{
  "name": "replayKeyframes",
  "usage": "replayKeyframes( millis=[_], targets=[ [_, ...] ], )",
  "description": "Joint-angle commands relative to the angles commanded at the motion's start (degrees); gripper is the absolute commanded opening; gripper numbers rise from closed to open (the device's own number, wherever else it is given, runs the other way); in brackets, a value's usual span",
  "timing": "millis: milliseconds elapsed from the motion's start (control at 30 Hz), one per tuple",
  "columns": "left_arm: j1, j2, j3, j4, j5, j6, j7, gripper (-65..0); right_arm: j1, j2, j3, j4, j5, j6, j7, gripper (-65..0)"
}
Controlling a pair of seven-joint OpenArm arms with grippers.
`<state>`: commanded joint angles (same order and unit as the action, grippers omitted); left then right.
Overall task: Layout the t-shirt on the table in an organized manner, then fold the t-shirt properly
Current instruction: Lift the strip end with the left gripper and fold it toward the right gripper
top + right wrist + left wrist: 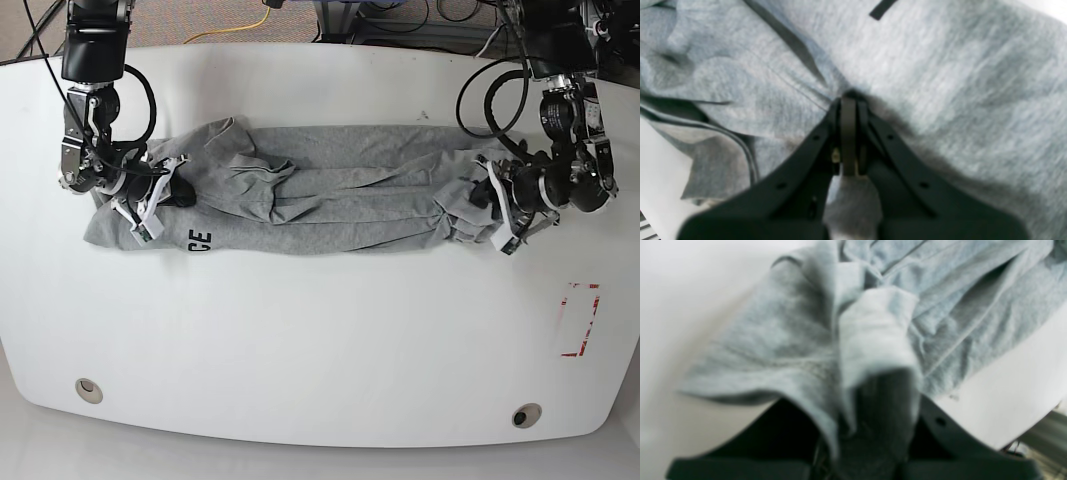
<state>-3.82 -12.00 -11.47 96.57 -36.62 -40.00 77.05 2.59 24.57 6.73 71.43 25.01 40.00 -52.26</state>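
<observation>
You are already folding the t-shirt: the t-shirt point(320, 205) lies stretched in a long bunched band across the far half of the table point(320, 350), still rumpled but folded lengthwise. Your left gripper point(487, 205) and right gripper point(160, 195) are each clamped on cloth at opposite ends. Folding the band's end over toward the middle and finishing the fold remain.

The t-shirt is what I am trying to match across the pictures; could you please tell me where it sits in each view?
Left wrist: the t-shirt fills the centre and upper right, bunched over the left gripper.
Right wrist: it covers nearly the whole frame, pinched by the right gripper.
Base: it lies stretched sideways across the upper middle of the table.
Shared landmark: the white table under the cloth.
</observation>
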Motion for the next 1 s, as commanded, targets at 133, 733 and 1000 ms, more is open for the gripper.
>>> replayKeyframes(
  millis=[133, 733, 1000],
  targets=[
    [-0.44, 3.60, 0.00, -0.44, 0.09, 0.00, 0.00, -60.4, 0.00, 0.00, 0.26, 0.00, 0.00, 0.00, 0.00, -64.4],
    [-8.35, 19.08, 0.00, -10.29, 0.18, 0.00, -1.23, -60.3, 0.00, -1.05, 0.26, 0.09, 0.00, 0.00, -1.14, -64.4],
    [-9.76, 20.40, 1.67, -15.74, -0.09, 0.00, -3.96, -60.1, 0.00, -1.23, 0.26, 0.18, 0.18, 0.00, -1.32, -64.4]
  ],
)
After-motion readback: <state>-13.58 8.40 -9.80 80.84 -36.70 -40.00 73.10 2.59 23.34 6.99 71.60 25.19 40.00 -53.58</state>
